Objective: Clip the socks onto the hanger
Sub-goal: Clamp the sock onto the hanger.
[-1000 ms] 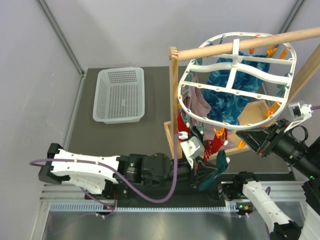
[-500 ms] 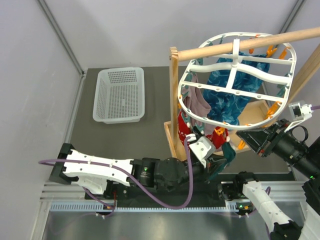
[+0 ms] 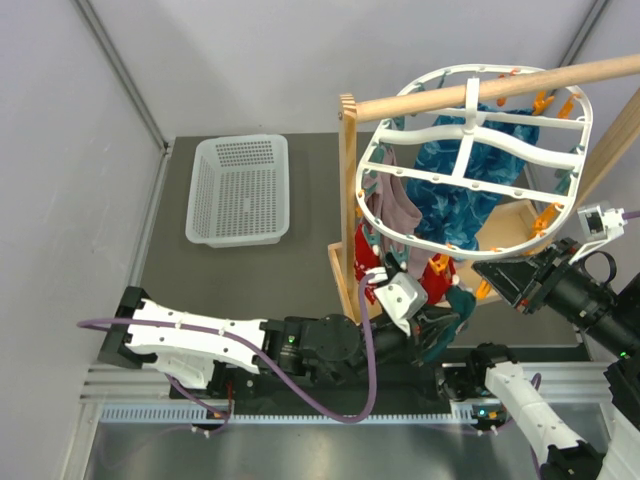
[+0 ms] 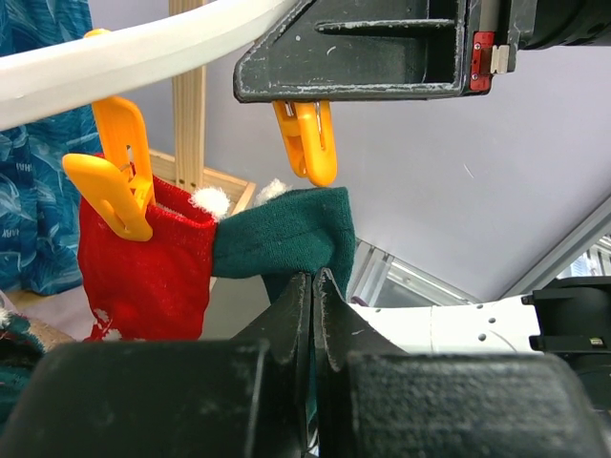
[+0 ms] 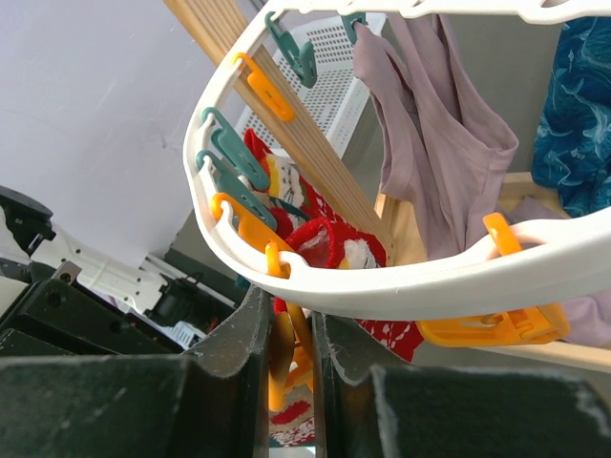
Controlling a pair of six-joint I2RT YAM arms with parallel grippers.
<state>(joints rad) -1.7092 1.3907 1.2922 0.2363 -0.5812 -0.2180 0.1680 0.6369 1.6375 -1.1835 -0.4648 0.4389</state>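
The white oval hanger (image 3: 470, 150) hangs from a wooden rod. My left gripper (image 4: 313, 281) is shut on a dark green sock (image 4: 286, 234) and holds its cuff up just below an orange clip (image 4: 307, 143) on the hanger's near rim. In the top view this gripper (image 3: 435, 325) sits under the rim with the green sock (image 3: 458, 305). My right gripper (image 5: 289, 324) is shut on that orange clip (image 5: 286, 353), pinching it. A red sock (image 4: 148, 258) hangs from the neighbouring orange clip (image 4: 110, 167), beside the green one. More red socks (image 5: 334, 243) hang behind the rim.
A teal-blue patterned cloth (image 3: 460, 190) and a mauve-grey cloth (image 3: 392, 205) hang inside the hanger. The wooden stand's post (image 3: 348, 190) and tray (image 3: 510, 225) lie right behind it. A white perforated basket (image 3: 240, 190) stands at the back left.
My left arm has swung right and lifted the green sock up to the hanger's near rim, close under the pinched clip. The right arm has not moved.
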